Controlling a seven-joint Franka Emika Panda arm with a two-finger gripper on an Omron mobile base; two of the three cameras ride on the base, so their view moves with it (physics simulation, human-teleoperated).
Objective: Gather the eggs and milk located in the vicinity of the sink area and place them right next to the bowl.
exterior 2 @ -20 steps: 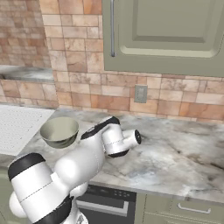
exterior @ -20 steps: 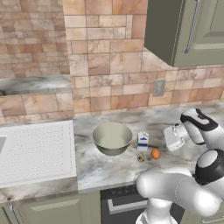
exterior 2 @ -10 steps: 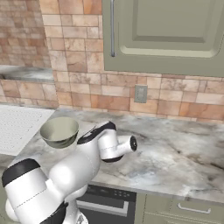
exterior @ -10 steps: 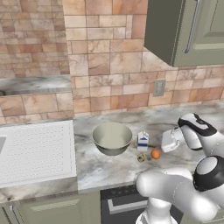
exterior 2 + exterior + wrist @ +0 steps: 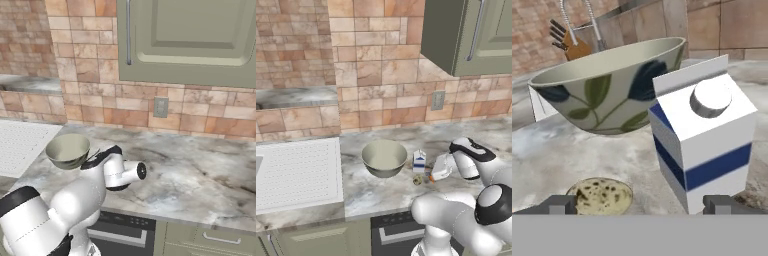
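1. Left base view: my hand has dropped lower over the last second, toward the counter (image 5: 361,192). The milk (image 5: 419,161) stands just beside the bowl (image 5: 384,157), with the speckled egg (image 5: 417,180) and the orange egg (image 5: 431,178) in front. The sink (image 5: 296,172) lies well apart on the left. Gathering looks unfinished.
2. Right base view: my arm hides the milk and eggs; the bowl (image 5: 67,149) shows.
3. Hand view: my gripper (image 5: 640,204) has its fingers spread wide, holding nothing. The milk (image 5: 704,135) has blue bands and no readable writing; the speckled egg (image 5: 601,196) lies close below.
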